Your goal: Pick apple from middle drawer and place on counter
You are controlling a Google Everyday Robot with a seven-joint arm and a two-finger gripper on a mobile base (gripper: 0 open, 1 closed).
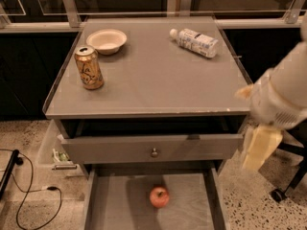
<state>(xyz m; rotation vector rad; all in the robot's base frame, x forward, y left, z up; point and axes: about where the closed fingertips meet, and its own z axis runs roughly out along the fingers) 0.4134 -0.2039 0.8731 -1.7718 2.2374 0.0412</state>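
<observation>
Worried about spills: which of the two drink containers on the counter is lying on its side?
The white plastic bottle at the back right of the counter; the gold can stands upright at the left. The pincer hangs right of the counter.
</observation>
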